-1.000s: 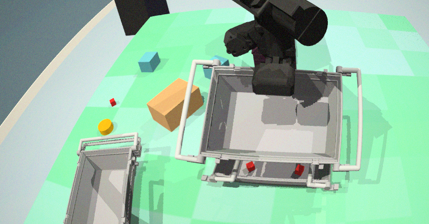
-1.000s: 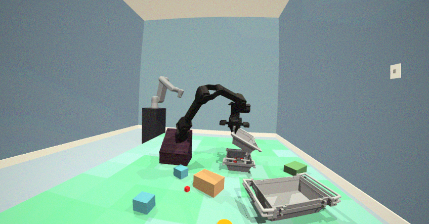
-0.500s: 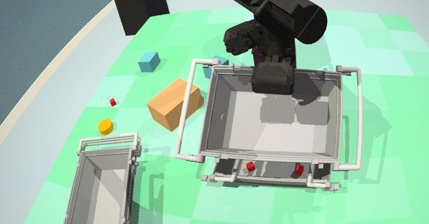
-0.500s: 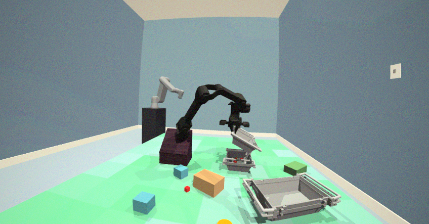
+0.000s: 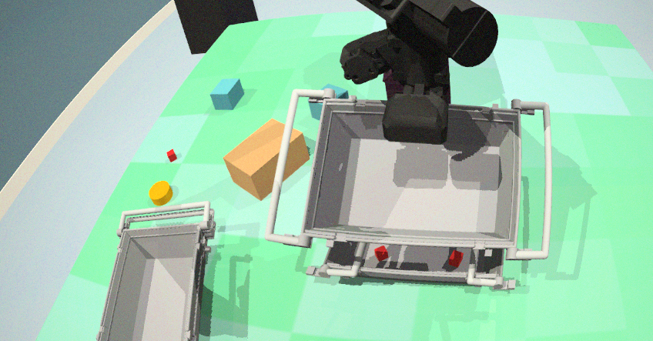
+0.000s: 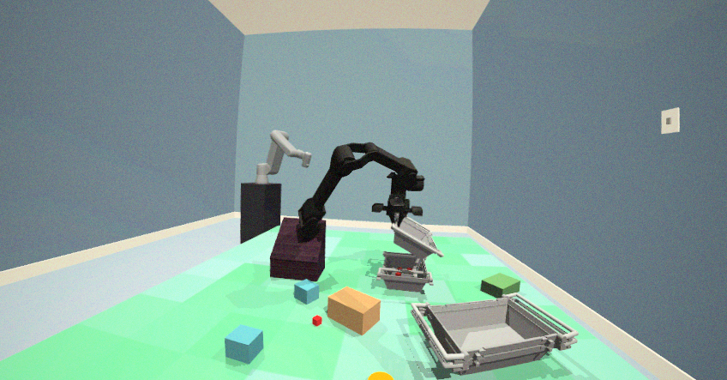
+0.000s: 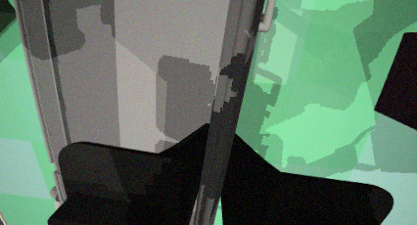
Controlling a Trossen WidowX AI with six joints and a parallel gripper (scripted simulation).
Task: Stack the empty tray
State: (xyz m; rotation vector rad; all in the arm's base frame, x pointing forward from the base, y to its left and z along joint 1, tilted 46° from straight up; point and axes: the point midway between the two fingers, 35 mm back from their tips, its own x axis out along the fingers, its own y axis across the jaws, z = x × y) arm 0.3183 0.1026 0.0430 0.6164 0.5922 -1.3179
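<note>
My gripper (image 6: 396, 222) (image 7: 215, 131) is shut on the long wall of the empty grey tray (image 5: 366, 205) (image 6: 415, 238) (image 7: 139, 20). This tray hangs tilted, its gripped side high and its far side lower, above the loaded tray (image 5: 412, 276) (image 6: 405, 283). Its own wire bars stand out past its ends. The loaded tray stands on the table, mostly hidden under the held one in the top view. Its left bar (image 5: 359, 259) and right bar (image 5: 471, 272) lie inward of its ends, across the top. Red blocks (image 5: 380, 252) (image 5: 455, 258) show inside it. The fingertips are hidden in the top view.
Another empty grey tray (image 5: 165, 296) (image 6: 510, 357) stands apart. An orange box (image 5: 266, 158) (image 6: 354, 310), blue blocks (image 5: 226, 94) (image 6: 306, 292), a small red cube (image 5: 171, 155) (image 6: 316, 320), a yellow disc (image 5: 160, 192) and a green block (image 6: 500, 285) are on the table.
</note>
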